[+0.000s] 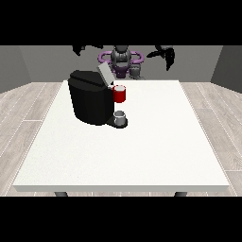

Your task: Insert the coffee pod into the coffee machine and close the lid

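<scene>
A black coffee machine [90,101] stands on the left half of the white table [142,151]. Its grey lid [105,73] is tilted up and open. A red round holder [120,94] juts from the machine's front, and a small grey cup [121,116] sits on the base beneath it. The small grey shape behind the table's far edge is part of the robot's leg. The hand at the view's left [86,48] and the hand at the view's right [165,55] are both raised above the far edge, holding nothing, fingers relaxed.
The robot's torso [121,59] with its purple ring is behind the far edge. The white tabletop spreads wide to the right of and in front of the machine. Wooden floor surrounds the table.
</scene>
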You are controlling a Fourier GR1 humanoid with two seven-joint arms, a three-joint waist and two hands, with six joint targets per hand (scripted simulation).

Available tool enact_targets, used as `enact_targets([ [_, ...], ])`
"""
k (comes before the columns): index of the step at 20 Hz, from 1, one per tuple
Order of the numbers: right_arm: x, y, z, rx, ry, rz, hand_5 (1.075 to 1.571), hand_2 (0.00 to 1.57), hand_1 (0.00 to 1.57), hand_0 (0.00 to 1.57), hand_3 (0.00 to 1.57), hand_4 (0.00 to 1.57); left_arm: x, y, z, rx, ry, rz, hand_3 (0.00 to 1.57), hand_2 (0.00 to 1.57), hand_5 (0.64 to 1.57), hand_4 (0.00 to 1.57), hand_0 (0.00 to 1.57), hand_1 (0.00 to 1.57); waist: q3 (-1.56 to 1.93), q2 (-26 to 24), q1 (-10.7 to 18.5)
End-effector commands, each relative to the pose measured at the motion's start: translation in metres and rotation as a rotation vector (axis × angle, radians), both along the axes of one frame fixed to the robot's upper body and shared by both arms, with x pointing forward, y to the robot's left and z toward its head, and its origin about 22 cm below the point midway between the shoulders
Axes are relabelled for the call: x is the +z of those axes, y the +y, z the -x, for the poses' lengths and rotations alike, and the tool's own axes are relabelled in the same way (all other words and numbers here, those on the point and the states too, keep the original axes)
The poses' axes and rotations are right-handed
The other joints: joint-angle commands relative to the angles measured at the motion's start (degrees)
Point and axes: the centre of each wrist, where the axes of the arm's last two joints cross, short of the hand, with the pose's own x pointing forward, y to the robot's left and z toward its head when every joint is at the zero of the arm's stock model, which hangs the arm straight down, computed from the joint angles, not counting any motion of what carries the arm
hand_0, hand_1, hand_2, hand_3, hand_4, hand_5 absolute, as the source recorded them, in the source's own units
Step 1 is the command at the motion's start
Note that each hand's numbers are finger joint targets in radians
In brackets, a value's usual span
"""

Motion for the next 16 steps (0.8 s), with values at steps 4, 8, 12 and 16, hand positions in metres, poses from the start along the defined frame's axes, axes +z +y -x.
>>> enact_targets([
  [4,0.006,-0.018,-0.024,-0.048,0.016,-0.066,1.571,0.0,0.0,0.0,0.0,0.0,0.005,-0.02,0.015,-0.05,-0.053,0.049,0.0,0.0,1.571,0.39,0.0,0.0,0.03,3.5,4.3],
  [8,0.019,-0.017,-0.034,-0.039,0.014,-0.154,1.571,0.0,0.0,0.0,0.0,0.09,0.025,-0.011,0.01,-0.013,-0.093,0.037,0.0,0.0,1.571,0.38,0.0,0.0,0.02,7.0,3.4],
  [12,0.016,-0.013,-0.039,-0.062,0.054,-0.168,1.571,0.0,0.0,0.0,0.0,0.17,0.037,-0.006,0.019,0.01,-0.12,0.025,0.0,0.0,1.571,0.35,0.0,0.0,0.01,8.1,3.2],
  [16,0.022,-0.026,-0.051,-0.056,-0.015,-0.139,1.571,0.0,0.0,0.0,0.0,0.0,0.061,-0.02,0.018,-0.031,-0.207,0.038,0.0,0.0,1.571,0.26,0.0,0.0,0.03,13.2,5.5],
])
